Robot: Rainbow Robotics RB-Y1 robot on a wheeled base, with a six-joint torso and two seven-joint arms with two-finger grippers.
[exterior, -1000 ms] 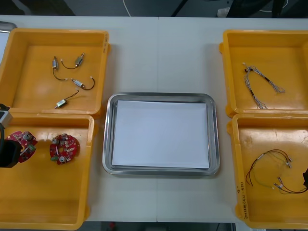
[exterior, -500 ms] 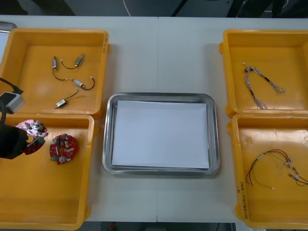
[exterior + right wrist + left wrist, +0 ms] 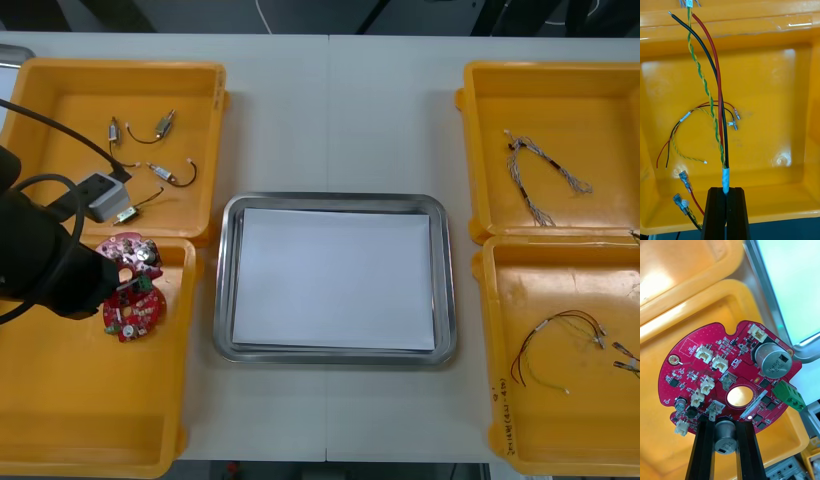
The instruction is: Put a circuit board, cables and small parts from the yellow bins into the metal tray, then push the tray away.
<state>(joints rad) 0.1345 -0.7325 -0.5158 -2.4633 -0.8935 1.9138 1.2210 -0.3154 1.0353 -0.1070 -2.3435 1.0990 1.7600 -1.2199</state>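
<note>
Left gripper point(image 3: 725, 423), clamped on a circuit board point(image 3: 730, 375), lifted it from the near-left bin point(image 3: 60, 420); right gripper point(image 3: 726, 191) pinches a cable point(image 3: 726, 176); tray point(image 3: 225, 280) next

A pale worktop point(image 3: 280, 130) spreads to the right of the left claw point(image 3: 118, 283), a thin seam point(image 3: 328, 120) running straight across its middle. Beyond its far edge, well apart from the claw, lies dark floor point(image 3: 200, 15).

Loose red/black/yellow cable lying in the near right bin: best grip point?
Grip the loose red, black and yellow cable at its white sleeve, from straight above, fingers across it: there the strands run bundled, elsewhere they splay flat on the yellow bin floor. The right gripper, facing that bin, holds a second cable so.
</note>
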